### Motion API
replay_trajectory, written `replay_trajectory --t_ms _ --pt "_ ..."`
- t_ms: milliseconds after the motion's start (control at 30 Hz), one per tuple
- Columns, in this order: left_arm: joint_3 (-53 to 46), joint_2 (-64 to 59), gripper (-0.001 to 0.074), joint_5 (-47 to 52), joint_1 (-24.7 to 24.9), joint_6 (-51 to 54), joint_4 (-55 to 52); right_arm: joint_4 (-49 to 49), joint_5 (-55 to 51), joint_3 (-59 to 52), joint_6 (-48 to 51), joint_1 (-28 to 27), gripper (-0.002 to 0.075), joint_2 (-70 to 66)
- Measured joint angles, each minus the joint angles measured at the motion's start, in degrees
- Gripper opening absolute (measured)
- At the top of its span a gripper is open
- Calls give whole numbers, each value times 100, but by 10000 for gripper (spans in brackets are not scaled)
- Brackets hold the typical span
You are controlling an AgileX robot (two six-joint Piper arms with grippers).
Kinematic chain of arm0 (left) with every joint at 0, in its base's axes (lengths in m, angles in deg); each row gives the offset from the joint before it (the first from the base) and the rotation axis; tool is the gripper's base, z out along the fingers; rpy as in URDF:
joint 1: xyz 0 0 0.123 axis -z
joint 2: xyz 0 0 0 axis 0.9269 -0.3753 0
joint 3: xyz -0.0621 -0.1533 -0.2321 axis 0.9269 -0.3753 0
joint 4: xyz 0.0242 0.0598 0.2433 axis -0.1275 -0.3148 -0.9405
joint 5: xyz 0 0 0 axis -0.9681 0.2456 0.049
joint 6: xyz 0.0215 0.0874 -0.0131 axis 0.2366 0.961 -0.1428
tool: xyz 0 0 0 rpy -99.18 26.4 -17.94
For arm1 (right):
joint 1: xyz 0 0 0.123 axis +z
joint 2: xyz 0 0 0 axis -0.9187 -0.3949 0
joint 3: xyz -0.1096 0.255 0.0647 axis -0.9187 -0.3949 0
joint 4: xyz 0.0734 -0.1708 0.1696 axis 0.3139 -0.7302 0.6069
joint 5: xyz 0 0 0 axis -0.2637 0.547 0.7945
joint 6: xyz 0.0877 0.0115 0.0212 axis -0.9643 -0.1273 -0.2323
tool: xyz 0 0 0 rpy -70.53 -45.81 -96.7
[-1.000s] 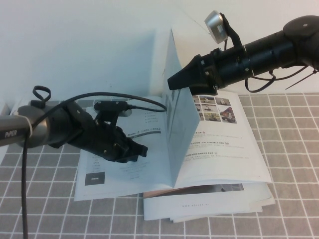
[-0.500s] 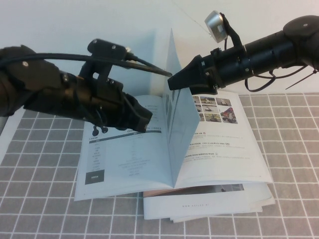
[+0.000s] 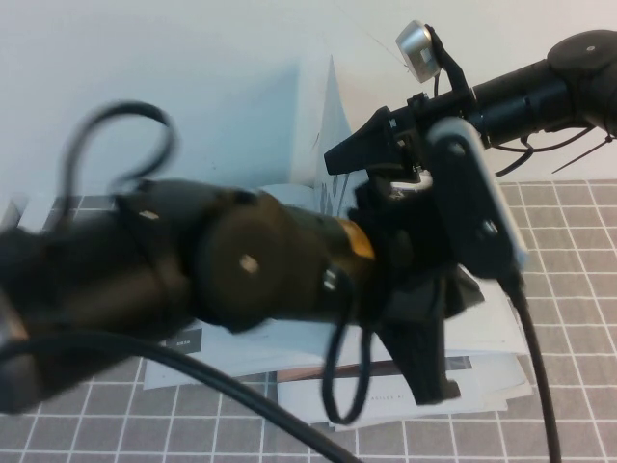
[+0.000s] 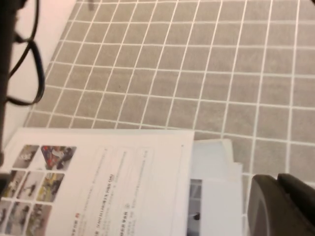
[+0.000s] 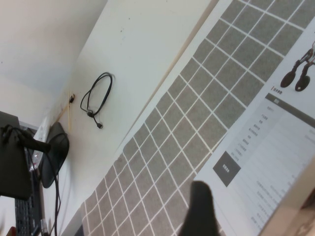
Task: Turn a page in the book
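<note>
The book [image 3: 175,364] lies open on the checked mat, mostly hidden behind my left arm. Its page [image 3: 323,106] stands upright over the spine. My right gripper [image 3: 337,156] is shut on the page's upper edge; in the right wrist view one dark finger [image 5: 197,211] shows beside the left-hand page [image 5: 266,147] with its table. My left gripper [image 3: 432,371] hangs over the book's right half, near the front edge. In the left wrist view it [image 4: 283,206] sits beside the right-hand page [image 4: 98,187], which carries a grid of small photos.
White-and-orange booklets [image 3: 482,371] are stacked under the book and also show in the left wrist view [image 4: 216,182]. The grey checked mat [image 3: 569,289] surrounds them. A white wall rises behind. A black cable [image 5: 96,98] lies on the white surface to the left.
My left arm has risen and swung right across the book, now blocking most of it. My right gripper has stayed put, still holding the page upright.
</note>
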Motion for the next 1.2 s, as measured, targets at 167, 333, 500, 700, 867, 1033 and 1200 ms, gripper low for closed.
replay_trajectory --t_ms 167,333,500,700,867,1033,1200 --pt "-4 -527 -4 -432 298 -225 -926 0 0 0 11 0 507 0" --pt "-4 -932 -4 -622 308 -873 -1712 0 0 0 11 0 507 0" --pt "-4 -1149 -4 -631 308 -1873 -2713 0 0 0 11 0 507 0" --pt "-4 -1222 -4 -593 308 -3159 -3773 0 0 0 11 0 507 0" --pt "-4 -1274 -4 -278 308 -4491 -4710 0 0 0 11 0 507 0" --pt "-4 -1286 -4 110 308 -5867 -5643 0 0 0 11 0 507 0" --pt "-4 -1286 -4 477 308 -6937 -6409 11 0 0 11 0 507 0"
